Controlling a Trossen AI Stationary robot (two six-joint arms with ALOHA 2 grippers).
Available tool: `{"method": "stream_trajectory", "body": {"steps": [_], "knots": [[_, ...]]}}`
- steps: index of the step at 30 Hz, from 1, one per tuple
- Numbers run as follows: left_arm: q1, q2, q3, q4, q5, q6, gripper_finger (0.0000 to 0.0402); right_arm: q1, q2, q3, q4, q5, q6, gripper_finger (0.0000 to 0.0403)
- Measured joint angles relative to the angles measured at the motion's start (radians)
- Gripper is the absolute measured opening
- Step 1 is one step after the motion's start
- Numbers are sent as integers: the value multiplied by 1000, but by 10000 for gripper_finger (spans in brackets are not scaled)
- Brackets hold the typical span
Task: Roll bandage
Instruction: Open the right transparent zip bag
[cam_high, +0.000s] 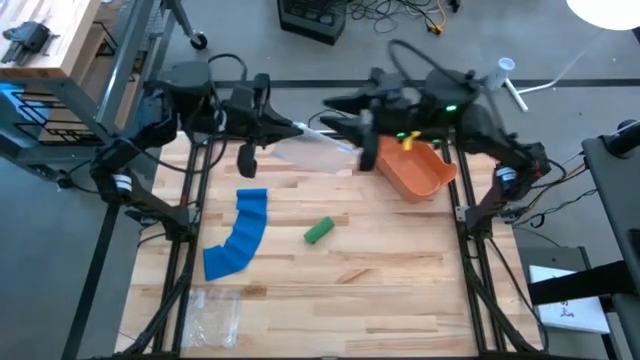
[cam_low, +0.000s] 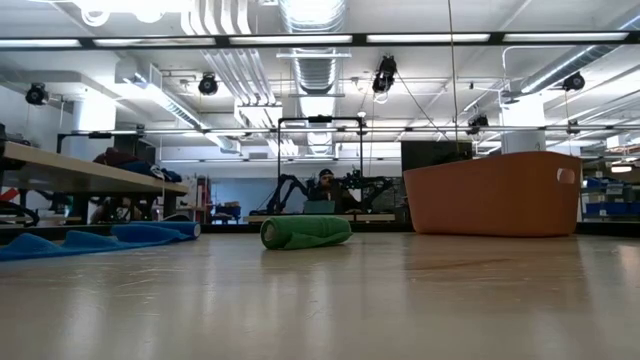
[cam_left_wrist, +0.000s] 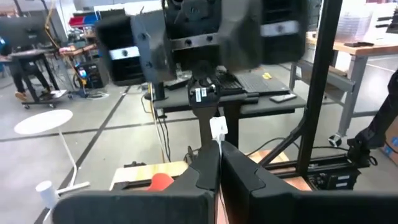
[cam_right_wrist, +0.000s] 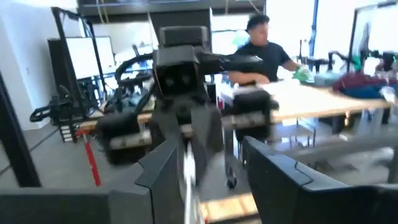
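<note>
- We see a large workshop room with a grey floor (cam_high: 330, 55) around the rig, and from the low view a white ceiling (cam_low: 330, 20) with strip lights, ducts and hanging cables.
- We look down on a pale wooden worktop (cam_high: 350, 290) of joined planks, framed by black rails along its left and right sides.
- Both dark arms are folded at the far edge of the worktop, facing each other: the left end effector (cam_high: 300, 127) points right, its fingers (cam_left_wrist: 239, 171) pressed together, and the right end effector (cam_high: 335, 122) points left with its fingers (cam_right_wrist: 277, 165) spread apart.
- An orange bin (cam_high: 415, 170) sits at the far right of the worktop, just beside the right arm.
- The blue bandage (cam_high: 240, 235) lies unrolled in a curved strip on the left half of the worktop, well apart from both end effectors.
- A clear plastic bag (cam_high: 215, 310) lies at the near left, close to the blue strip's near end.
- Another clear plastic sheet (cam_high: 310, 152) is held in the air by the left end effector.
- A green bandage roll (cam_high: 319, 231) rests on its side near the centre, between the blue strip and the bin.
- In the right wrist view a person (cam_right_wrist: 264, 53) stands in the room beyond, by a table carrying mixed items.
</note>
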Motion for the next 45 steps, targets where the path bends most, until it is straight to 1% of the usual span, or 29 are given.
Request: {"method": "stream_trajectory", "body": {"steps": [3,5,13,24,28,33,35,37,41,45], "knots": [[0,10,0,-1,0,-6,0,1,47,-1,13,-1,-8,157],[0,11,0,-1,0,-11,0,-2,58,-1,-10,-1,3,147],[0,2,0,-3,-18,-15,0,-4,59,2,-21,0,-1,102],[0,2,0,-2,-27,-15,0,-4,57,2,-32,-1,-8,30],[0,2,0,0,-27,-15,0,-4,55,2,-34,-1,-8,22],[0,-1,0,-5,-27,-15,1,-4,48,2,-52,-1,-14,34],[0,-5,10,-28,-26,-7,8,-4,39,2,-76,0,-31,36],[0,-9,31,-56,-26,5,22,-4,29,2,-108,0,-58,34],[0,-13,53,-92,-25,12,63,-5,23,2,-180,1,-110,24],[0,-7,37,-96,-25,11,103,-4,29,2,-226,0,-133,24]]}}
